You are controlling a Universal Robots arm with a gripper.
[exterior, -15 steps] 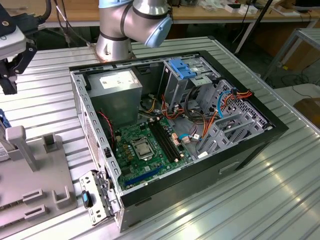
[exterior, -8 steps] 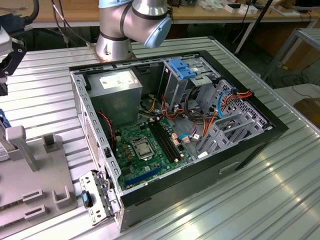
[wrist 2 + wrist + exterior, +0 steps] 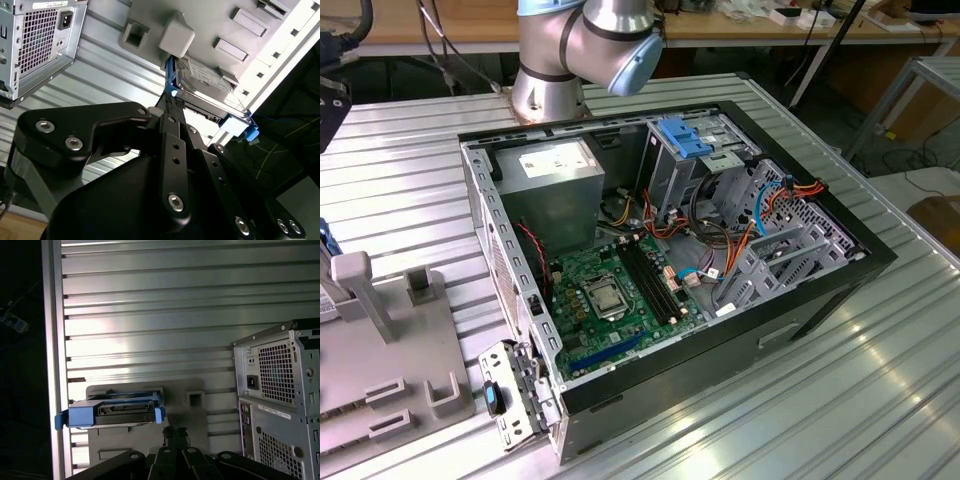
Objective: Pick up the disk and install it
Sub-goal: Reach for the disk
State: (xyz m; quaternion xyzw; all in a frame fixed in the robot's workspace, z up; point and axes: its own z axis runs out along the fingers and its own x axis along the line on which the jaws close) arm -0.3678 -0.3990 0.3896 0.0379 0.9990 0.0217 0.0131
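Disk [image 3: 112, 412] on edge in fixture [image 3: 197, 420]; hand [image 3: 173, 431] hovering just beside it, gripper closed and empty.

Ribbed metal table [image 3: 880, 380] carries open computer case [image 3: 720, 352], grey fixture plate [image 3: 420, 350], arm base [image 3: 545, 90].

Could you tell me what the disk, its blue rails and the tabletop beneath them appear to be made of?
For the disk, the body looks like bare metal, silvery with a dull sheen. Its blue rails look like moulded plastic, evenly coloured and matte. Beneath, the tabletop is likely aluminium, ribbed and brushed, with streaky reflections.
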